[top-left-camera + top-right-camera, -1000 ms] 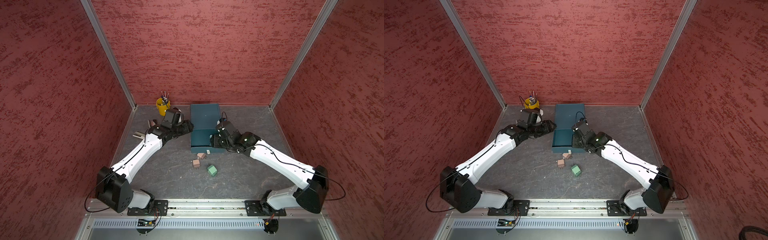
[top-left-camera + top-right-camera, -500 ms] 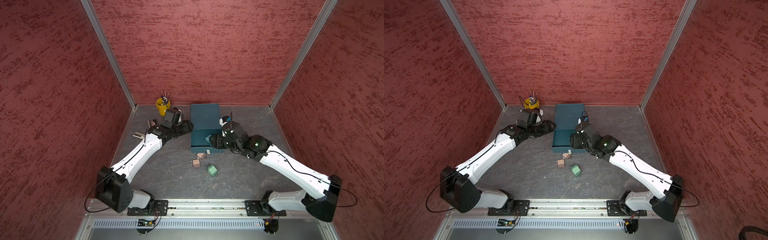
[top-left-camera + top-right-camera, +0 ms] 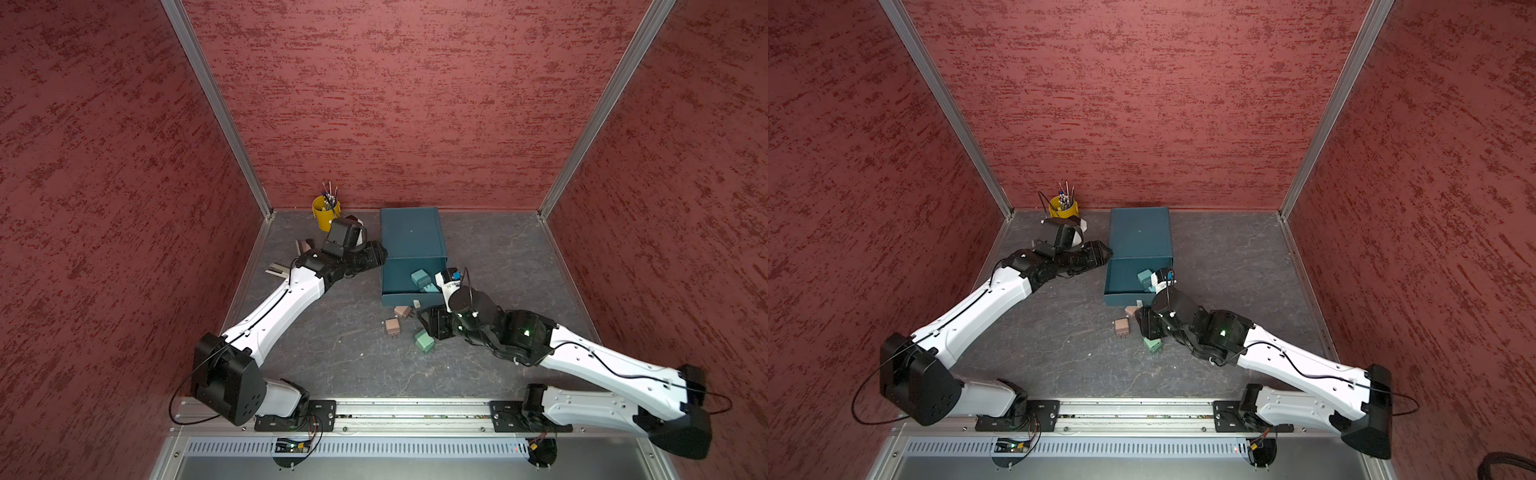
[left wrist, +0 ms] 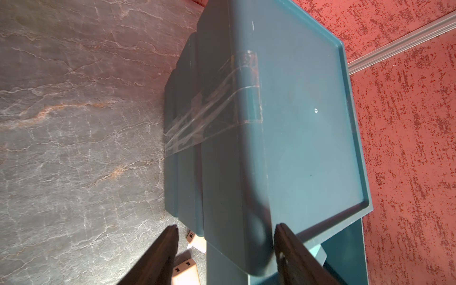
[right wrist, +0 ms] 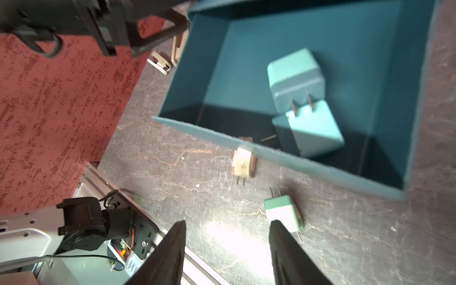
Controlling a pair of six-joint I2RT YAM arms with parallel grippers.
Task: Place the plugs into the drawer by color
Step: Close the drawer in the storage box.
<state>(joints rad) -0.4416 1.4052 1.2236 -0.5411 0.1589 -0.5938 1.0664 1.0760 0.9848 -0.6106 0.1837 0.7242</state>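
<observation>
Right pincer spread wide, nothing between the jaws, well above the counter, just in front of the open drawer.

Green plug flat on the counter, well below the tip of one finger. Outside the gap, not inside it, prongs pointing toward the drawer. Not touching that fingertip. In both top views, same plug just beside the black body of the pincer, on the side toward the base rail.

Two pinkish plugs on the counter outside the drawer. One up against the drawer's front wall, ahead of the right pincer's gap but well short of the jaws. The other a little farther out, near the green plug yet apart from it.

Two teal plugs already inside the drawer, toward the right arm's side, touching each other, prongs of one lying over the other.

Left pincer also spread wide, astride the upper front corner of the teal cabinet. One finger over the top, the other off the side above the counter, clear of the wall. Nothing gripped.
</observation>
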